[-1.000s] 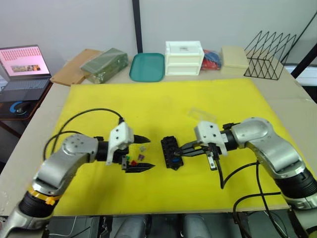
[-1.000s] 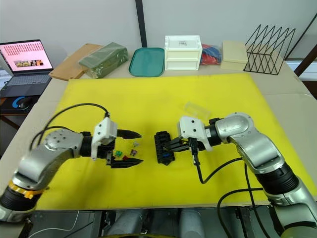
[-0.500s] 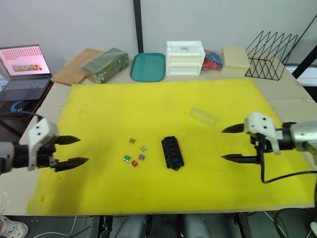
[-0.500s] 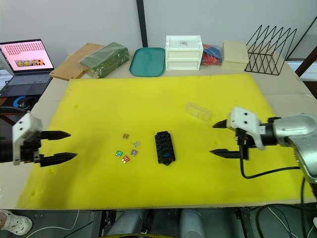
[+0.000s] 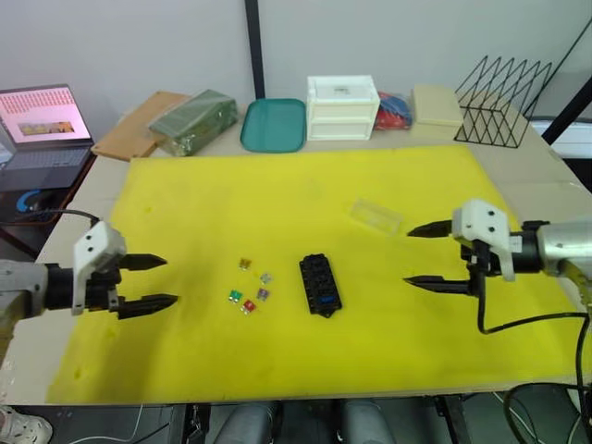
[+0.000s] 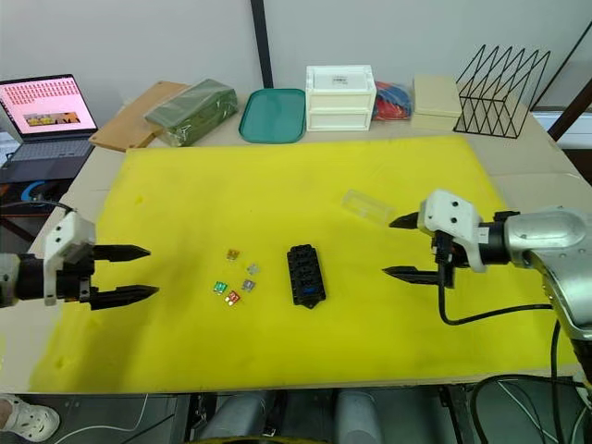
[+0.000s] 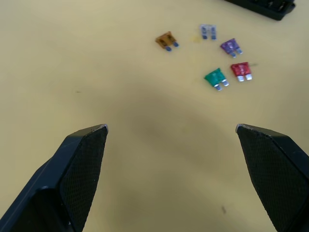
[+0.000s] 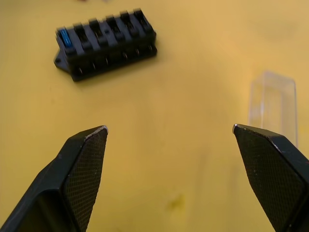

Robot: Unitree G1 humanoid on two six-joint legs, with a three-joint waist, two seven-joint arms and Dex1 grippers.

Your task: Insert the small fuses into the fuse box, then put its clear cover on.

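1. The fuse box (image 5: 320, 286) is a small black block. It lies near the middle of the yellow mat (image 5: 305, 194), between the two grippers.
2. In the right wrist view the fuse box (image 8: 105, 42) shows rows of little slots on top. One blue fuse (image 8: 64, 36) sits in a slot at one end. The other slots look dark.
3. Five small fuses lie loose on the mat, just to the left of the fuse box. They are close together but not touching.
4. The brown fuse (image 7: 166, 40) lies a bit apart from the rest. The grey fuse (image 7: 208, 31) and the purple fuse (image 7: 231, 47) lie side by side. The green fuse (image 7: 216, 78) and the red fuse (image 7: 241, 70) lie next to each other.
5. Each fuse is see-through plastic with two tiny metal legs.
6. The clear cover (image 5: 376, 216) lies flat on the mat, behind the fuse box and to its right. It is see-through and has no colour. It touches nothing else.
7. The left gripper (image 5: 155, 281) hangs over the left side of the mat, well apart from the fuses. Its two black fingers are spread wide and hold nothing.
8. The right gripper (image 5: 416, 255) hangs over the right side of the mat, near the clear cover. Its fingers are also spread wide and hold nothing.
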